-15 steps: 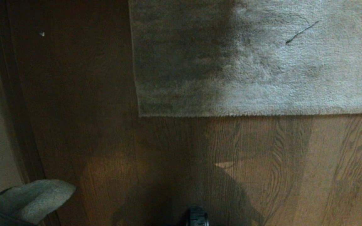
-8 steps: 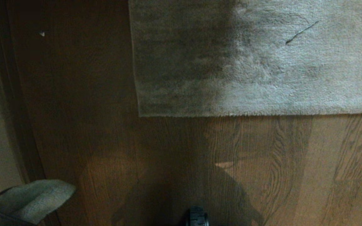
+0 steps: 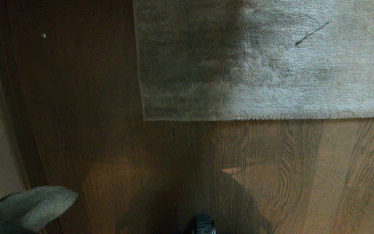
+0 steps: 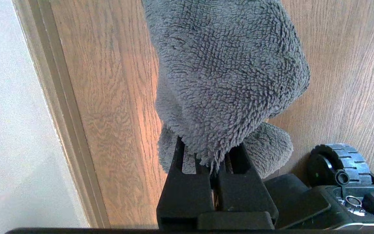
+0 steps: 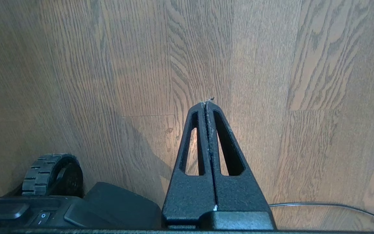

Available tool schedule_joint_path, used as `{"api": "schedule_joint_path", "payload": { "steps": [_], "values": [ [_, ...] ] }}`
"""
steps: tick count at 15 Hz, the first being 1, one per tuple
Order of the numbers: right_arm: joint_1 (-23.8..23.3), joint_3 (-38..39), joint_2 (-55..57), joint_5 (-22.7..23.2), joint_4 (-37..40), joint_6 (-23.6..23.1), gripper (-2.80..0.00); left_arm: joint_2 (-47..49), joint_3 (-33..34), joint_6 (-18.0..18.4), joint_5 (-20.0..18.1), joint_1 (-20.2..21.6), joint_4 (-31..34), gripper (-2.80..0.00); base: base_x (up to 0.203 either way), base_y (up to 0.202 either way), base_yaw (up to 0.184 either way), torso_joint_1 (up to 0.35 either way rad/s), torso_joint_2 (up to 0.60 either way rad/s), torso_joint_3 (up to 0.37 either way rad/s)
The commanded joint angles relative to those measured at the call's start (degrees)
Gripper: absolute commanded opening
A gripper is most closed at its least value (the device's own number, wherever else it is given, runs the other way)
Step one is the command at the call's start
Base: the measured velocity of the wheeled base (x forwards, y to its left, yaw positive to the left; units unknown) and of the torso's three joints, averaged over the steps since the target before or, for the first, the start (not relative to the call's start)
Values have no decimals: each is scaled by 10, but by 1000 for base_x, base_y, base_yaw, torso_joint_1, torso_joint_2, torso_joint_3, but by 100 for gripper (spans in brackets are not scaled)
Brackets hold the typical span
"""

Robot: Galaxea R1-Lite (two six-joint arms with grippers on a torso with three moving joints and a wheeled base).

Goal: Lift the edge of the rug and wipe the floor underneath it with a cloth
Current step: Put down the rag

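- The floor (image 3: 271, 175): brown boards with dark wavy grain, slightly glossy, bare between the robot and the rug. Shadow falls across its left part.
- The rug (image 3: 304, 71): large, light grey, short pile, lying flat ahead of the robot. The rug edge (image 3: 255, 119) runs straight across the head view, ending in a square corner (image 3: 144, 119) at the left. No part is raised, so lifting is judged not yet begun.
- The cloth (image 4: 226, 74): small, plush grey fabric, hanging loosely, showing at the lower left corner of the head view, near the skirting board (image 4: 60, 113) and well apart from the rug.
- The left gripper (image 4: 211, 159): clamped on the cloth's upper part, presumably carrying it ready for wiping.
- The right gripper (image 5: 208, 104): fingers pressed together, empty, above bare boards; judged free to take the rug edge.
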Motion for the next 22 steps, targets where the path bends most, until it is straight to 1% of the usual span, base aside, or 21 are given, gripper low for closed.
{"api": "schedule_joint_path", "payload": {
  "steps": [1,22],
  "values": [
    [0,0,1,-1,0,0,-280,0,0,1,0,0,0,-280,0,0,0,0,0,0],
    [0,0,1,-1,0,0,-280,0,-1,1,2,0,2,-280,0,0,0,0,0,0]
  ]
}}
